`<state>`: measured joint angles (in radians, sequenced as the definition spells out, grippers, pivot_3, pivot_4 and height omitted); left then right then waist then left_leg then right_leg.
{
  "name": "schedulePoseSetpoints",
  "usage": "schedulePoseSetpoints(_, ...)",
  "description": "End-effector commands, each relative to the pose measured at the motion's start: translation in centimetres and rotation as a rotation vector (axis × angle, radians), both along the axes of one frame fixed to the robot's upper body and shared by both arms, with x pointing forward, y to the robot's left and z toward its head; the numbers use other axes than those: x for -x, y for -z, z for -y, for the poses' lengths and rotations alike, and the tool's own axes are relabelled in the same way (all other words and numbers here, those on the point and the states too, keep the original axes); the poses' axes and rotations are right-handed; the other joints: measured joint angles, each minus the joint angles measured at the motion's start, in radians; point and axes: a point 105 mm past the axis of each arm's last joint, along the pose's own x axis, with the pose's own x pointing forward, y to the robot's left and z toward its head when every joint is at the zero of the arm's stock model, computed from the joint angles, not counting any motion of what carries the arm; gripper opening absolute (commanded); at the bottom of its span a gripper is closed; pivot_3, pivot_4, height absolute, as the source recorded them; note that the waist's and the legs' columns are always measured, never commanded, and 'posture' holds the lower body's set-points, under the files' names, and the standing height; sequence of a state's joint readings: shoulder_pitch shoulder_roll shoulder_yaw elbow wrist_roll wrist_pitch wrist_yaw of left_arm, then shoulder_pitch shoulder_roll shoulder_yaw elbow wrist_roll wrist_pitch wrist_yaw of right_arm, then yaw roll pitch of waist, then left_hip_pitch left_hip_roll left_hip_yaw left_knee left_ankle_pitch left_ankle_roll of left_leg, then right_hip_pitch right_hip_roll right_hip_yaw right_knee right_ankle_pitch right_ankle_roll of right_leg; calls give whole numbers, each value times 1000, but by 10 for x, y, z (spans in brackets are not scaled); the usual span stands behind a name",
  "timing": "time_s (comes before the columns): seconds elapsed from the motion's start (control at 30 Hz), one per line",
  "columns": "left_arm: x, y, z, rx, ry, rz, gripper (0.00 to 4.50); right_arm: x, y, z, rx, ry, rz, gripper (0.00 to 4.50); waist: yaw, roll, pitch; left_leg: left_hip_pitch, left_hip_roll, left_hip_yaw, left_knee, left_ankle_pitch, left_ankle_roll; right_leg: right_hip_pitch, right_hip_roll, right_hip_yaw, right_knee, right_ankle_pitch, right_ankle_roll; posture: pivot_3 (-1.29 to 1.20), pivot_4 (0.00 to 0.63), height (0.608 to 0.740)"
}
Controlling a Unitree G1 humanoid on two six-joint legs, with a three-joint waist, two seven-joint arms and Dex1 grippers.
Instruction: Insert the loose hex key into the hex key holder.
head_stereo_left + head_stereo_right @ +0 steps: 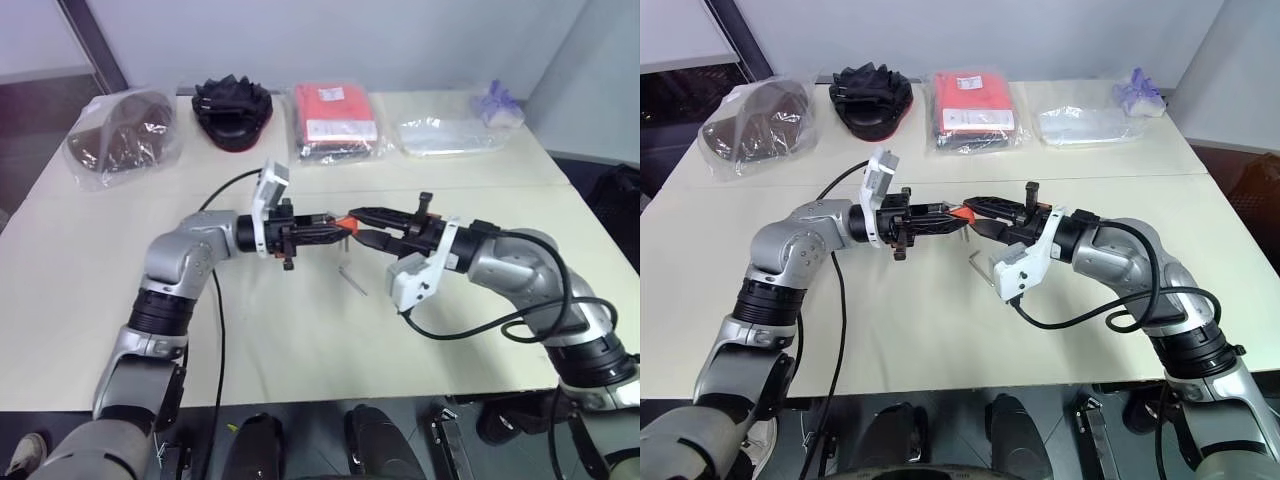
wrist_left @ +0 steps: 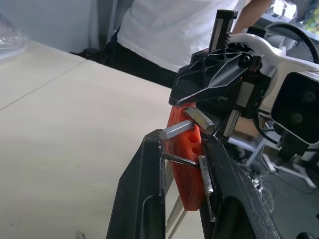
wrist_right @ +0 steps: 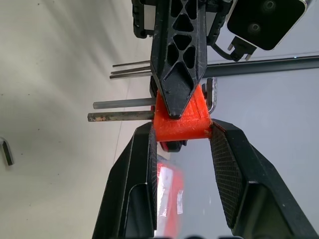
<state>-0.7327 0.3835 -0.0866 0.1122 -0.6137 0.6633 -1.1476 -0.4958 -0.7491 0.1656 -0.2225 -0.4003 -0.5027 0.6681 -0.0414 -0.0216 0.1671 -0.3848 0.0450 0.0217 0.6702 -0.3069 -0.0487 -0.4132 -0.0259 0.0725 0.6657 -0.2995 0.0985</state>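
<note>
Bagged items line the beige surface (image 1: 100, 300) at frame top. Small orange-red plastic hex key holder (image 3: 179, 122) mid-frame, clamped in right gripper (image 1: 352, 222) jaws; left gripper (image 1: 338, 229) jaws narrowed around it. Thin grey L-shaped loose hex key (image 1: 352, 281) lies just below.

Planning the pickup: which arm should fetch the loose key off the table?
Probably right. The loose hex key lies on the table just under the right pincer, while the left pincer also clamps the hex key holder and could keep it.

You get bright, even overhead light — soft shadows under both arms, mild glare on the table (image 1: 90, 270), sharp close-ups.
</note>
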Motion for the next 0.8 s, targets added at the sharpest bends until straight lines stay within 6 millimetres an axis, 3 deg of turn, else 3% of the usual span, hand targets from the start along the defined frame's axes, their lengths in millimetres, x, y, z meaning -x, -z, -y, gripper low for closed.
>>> schedulePoseSetpoints(0.03, 2, -18, 3, 29, -12, 88, 282, 11, -8, -8, -8, -66, 20, 975, 0, 0, 0, 0, 0, 0, 0, 0, 0, 0, 0, 0, 0, 0, 0, 0, 150, 740)
schedulePoseSetpoints(0.07, 1, -18, 3, 29, -16, 91, 282, 10, -8, -7, -9, -64, 12, 975, 0, 0, 0, 0, 0, 0, 0, 0, 0, 0, 0, 0, 0, 0, 0, 0, 150, 740)
schedulePoseSetpoints(0.1, 1, -18, 3, 25, -19, 100, 282, 10, -7, -6, -3, -58, 8, 2040, 0, 0, 0, 0, 0, 0, 0, 0, 0, 0, 0, 0, 0, 0, 0, 0, 150, 740)
schedulePoseSetpoints(0.23, 0, -18, -1, 3, -47, 141, 282, 7, -4, -2, 8, -28, -14, 3911, 0, 0, 0, 0, 0, 0, 1, 0, 0, 0, 0, 0, 0, 0, 0, 0, 150, 740)
schedulePoseSetpoints(0.43, -2, -11, -20, -84, -119, 227, 282, -2, 6, 16, -33, 117, -155, 3911, 0, 0, 0, 0, 0, 0, 1, 0, 0, 0, 0, 0, 1, 0, 0, 0, 150, 740)
schedulePoseSetpoints(0.53, 0, -9, -33, -106, -156, 227, 282, -15, 10, 38, -211, 302, -358, 3911, 2, 0, 0, 0, 0, 0, 1, 0, 0, 0, 0, 0, 1, 0, 0, 0, 150, 740)
schedulePoseSetpoints(0.63, 3, -5, -45, -122, -193, 211, 282, -25, 29, 63, -488, 540, -779, 3911, 3, 0, 0, -1, 1, 0, 4, 0, 0, 0, 0, 0, 2, 0, 0, 0, 150, 740)
schedulePoseSetpoints(0.7, 4, -3, -51, -129, -217, 203, 282, -28, 36, 66, -642, 636, -984, 3911, 3, 0, 0, -1, 2, -2, 7, -1, 1, 1, 0, -1, 3, 0, 0, 0, 150, 740)
schedulePoseSetpoints(0.8, 4, -4, -54, -124, -245, 197, 282, -34, 38, 59, -774, 701, -1109, 3911, 4, 0, 0, -1, 2, -2, 9, -1, 2, 2, 0, -2, 5, 0, 0, 0, 150, 740)
